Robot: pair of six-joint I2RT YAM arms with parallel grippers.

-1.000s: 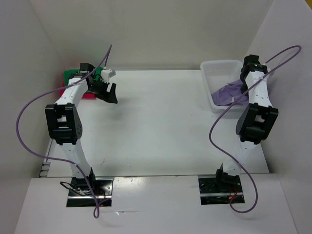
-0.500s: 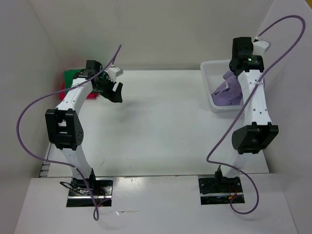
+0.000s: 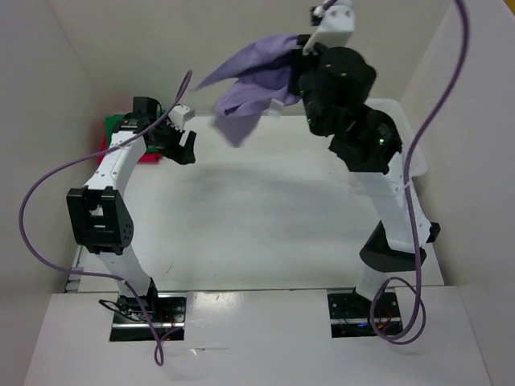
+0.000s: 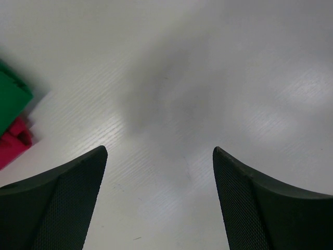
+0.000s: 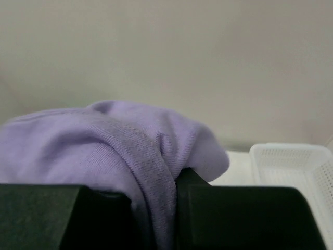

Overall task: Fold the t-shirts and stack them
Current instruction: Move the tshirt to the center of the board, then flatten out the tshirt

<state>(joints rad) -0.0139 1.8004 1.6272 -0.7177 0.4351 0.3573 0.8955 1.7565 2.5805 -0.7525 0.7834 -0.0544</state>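
High above the table's far side hangs the lavender t-shirt (image 3: pixel 251 83), pinched between the fingers of my right gripper (image 3: pixel 296 76), which is shut on it. The same lavender t-shirt (image 5: pixel 104 146) bunches between the black fingers (image 5: pixel 234 213) in the right wrist view. A folded green t-shirt (image 3: pixel 121 125) lies on a red t-shirt (image 3: pixel 147 156) at the far left corner. My left gripper (image 3: pixel 181 149) hovers just right of that pile, open with nothing between its fingers (image 4: pixel 62 203). An edge of the green t-shirt (image 4: pixel 10 99) and red t-shirt (image 4: pixel 15 143) shows at the left.
A white plastic basket (image 3: pixel 398 112) stands at the far right, mostly hidden behind my right arm; its mesh rim (image 5: pixel 296 161) shows in the right wrist view. White walls enclose the table (image 3: pixel 265 225) on three sides. Purple cables loop from both arms.
My right arm has lifted the lavender t-shirt out of the basket and swung it up and left, high over the table. The left gripper has stayed near the green and red pile.
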